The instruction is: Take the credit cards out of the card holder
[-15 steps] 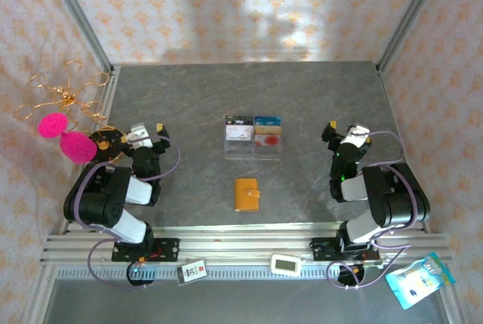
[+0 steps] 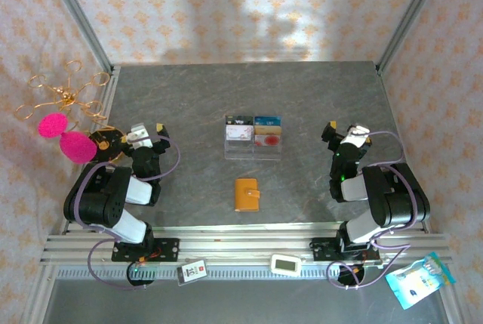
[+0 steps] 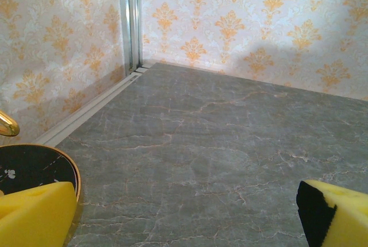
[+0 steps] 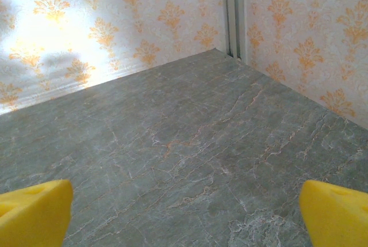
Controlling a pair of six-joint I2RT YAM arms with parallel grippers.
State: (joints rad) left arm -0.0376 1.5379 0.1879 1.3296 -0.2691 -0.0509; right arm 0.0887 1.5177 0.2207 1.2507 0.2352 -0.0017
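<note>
No lettering is sharp enough to read.

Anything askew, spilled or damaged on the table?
Nothing stands out. The orange leather-like folding wallet lies flat and closed on the grey table; the clear acrylic compartment tray stands level beyond it, nothing spilled.

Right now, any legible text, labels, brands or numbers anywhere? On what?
None legible.
cards in the clear tray: print too small.
white tag at the near edge: blurred.
white display unit beside it: screen unreadable.
blue packet: print blurred.
card holder: no text visible.
</note>
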